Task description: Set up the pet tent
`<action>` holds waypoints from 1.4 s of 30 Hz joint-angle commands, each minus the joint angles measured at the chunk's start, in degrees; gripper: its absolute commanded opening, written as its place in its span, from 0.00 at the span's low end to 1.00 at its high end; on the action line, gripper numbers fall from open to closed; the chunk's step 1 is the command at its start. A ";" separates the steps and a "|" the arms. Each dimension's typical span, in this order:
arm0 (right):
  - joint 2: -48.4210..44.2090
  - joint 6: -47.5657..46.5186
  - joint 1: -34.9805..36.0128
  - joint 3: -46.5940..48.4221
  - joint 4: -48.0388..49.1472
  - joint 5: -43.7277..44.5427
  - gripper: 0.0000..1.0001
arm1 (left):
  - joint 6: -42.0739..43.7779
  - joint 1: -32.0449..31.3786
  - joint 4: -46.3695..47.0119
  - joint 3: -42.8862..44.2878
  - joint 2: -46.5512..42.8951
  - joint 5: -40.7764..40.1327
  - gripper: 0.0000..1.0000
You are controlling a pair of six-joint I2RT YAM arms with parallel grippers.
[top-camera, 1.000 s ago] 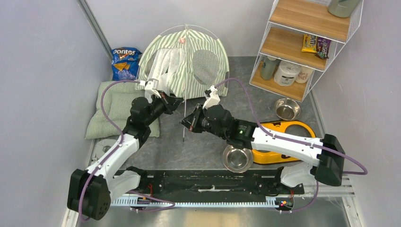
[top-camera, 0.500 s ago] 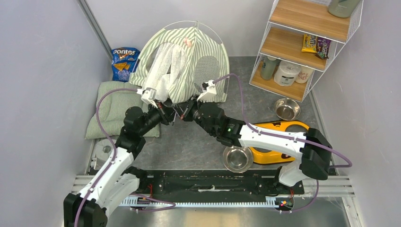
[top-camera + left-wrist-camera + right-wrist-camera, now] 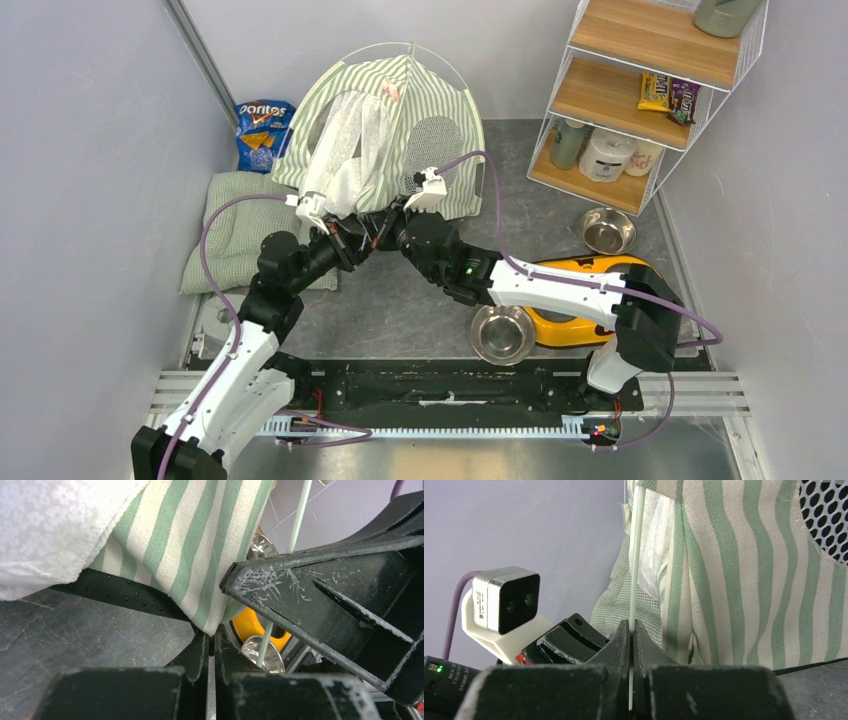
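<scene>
**Clerk:** Grey stone-pattern floor (image 3: 400,300), pale walls on three sides; what stands on it?

**Keeper:** Item one, pet tent (image 3: 400,120): green-and-white stripes, white mesh panels; set at the far side against the back wall, between a Doritos bag (image 3: 262,130) on the left and a wire shelf unit (image 3: 650,90) on the right; its near left edge overhangs the pale green cushion (image 3: 235,225).

**Clerk:** Left gripper (image 3: 210,647)?

**Keeper:** Jaws pressed together on the lowest corner of the striped fabric; the tent's black base edge shows beside it, off the floor; seen from above, this gripper sits under the tent's near edge, touching it.

**Clerk:** Right gripper (image 3: 631,630)?

**Keeper:** Jaws clamped on a thin pale pole (image 3: 636,555); the pole rises upright along the striped wall, just left of a mesh window; the two grippers sit just beside each other.

**Clerk:** Remaining stock?

**Keeper:** Yellow bowl holder (image 3: 565,330) under the right forearm; one steel bowl (image 3: 502,335) at its left end; a second steel bowl (image 3: 607,230) loose on the floor near the shelf; snack packets and jars on the shelves.
</scene>
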 commanded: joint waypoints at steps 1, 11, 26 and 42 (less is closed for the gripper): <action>0.90 -4.96 -0.27 3.63 3.54 3.59 0.00 | -4.35 -0.16 -5.48 2.11 -0.42 1.86 0.02; 1.74 -7.33 2.63 5.57 -5.68 -0.73 0.06 | -9.30 0.81 -10.45 5.80 2.36 -6.84 0.02; -5.39 -0.74 2.53 2.74 -18.22 -6.26 0.53 | -4.91 1.14 -13.81 2.94 0.62 -7.19 0.02; -1.01 -0.61 1.33 5.93 -19.76 -6.77 0.47 | -4.30 1.17 -13.74 3.32 1.02 -6.29 0.02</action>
